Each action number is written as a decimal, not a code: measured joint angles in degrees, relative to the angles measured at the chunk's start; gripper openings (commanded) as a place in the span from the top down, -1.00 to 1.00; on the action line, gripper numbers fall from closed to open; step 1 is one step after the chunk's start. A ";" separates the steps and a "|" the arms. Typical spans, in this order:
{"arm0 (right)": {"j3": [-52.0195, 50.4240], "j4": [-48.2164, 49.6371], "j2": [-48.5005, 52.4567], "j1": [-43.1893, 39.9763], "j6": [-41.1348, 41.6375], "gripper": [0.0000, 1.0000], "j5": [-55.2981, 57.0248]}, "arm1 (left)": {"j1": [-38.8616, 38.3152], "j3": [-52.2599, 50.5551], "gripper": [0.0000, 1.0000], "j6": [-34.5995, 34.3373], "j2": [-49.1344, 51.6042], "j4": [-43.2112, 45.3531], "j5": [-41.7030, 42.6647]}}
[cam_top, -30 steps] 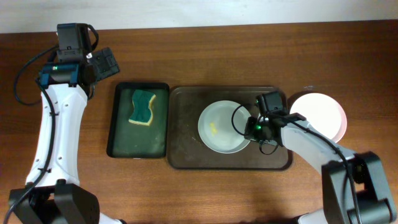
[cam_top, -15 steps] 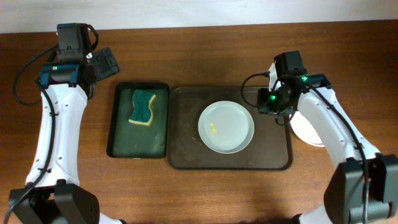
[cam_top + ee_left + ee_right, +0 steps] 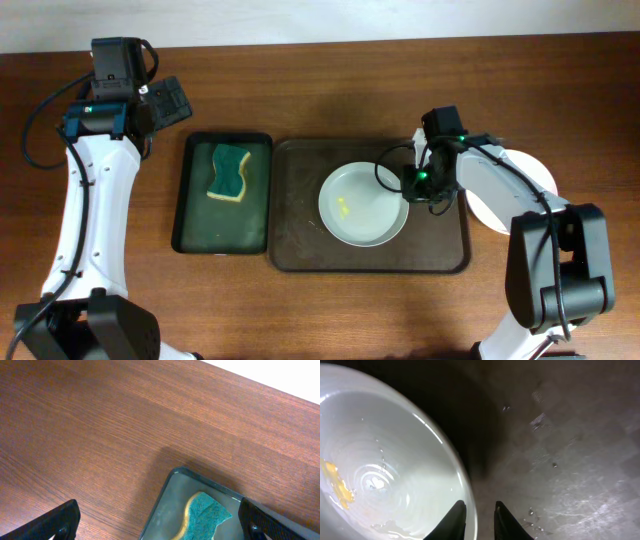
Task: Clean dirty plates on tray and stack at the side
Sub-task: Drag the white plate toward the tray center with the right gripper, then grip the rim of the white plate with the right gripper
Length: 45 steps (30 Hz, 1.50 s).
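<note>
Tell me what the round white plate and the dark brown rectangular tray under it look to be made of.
Round white plate: likely glazed ceramic, possibly melamine; glossy, with sharp reflections and faint concentric rings. Dark brown rectangular tray: probably moulded plastic; matte, finely textured surface, rounded corners, raised rim.

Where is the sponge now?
In the overhead view, the sponge lies in the green tray, left of the brown tray.

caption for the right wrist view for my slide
Right arm's fingers straddle the rim of a yellow-smeared white plate on the brown tray.
</note>
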 measured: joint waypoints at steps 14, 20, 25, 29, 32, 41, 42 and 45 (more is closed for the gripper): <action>-3.56 7.37 0.07 1.03 -1.44 0.92 -0.46 | 0.00 0.00 -0.99 0.00 0.00 0.00 0.00; -3.43 8.22 0.07 0.11 5.95 0.92 -0.83 | 0.00 0.00 -0.99 0.00 0.00 0.00 0.00; -3.43 8.74 0.07 -0.11 9.88 0.31 -3.30 | 0.00 0.00 -0.99 0.00 0.00 0.00 0.00; -1.70 4.50 0.07 -1.07 7.69 0.15 -4.46 | 0.00 0.00 -0.99 0.00 0.00 -0.04 -0.02; 2.12 1.68 0.07 -2.82 5.01 0.11 -4.55 | 0.00 0.00 -0.99 0.00 0.00 0.02 0.00; 2.93 2.38 1.55 0.52 -3.58 0.28 -2.54 | 0.00 0.00 -0.99 0.00 0.00 0.02 0.00; 2.93 3.02 2.29 0.74 -4.00 0.38 -2.12 | 0.00 0.00 -0.99 0.00 0.00 0.00 0.00; 2.93 4.00 3.82 0.72 -4.26 0.51 -0.61 | 0.00 0.00 -0.99 0.00 0.00 -0.02 0.00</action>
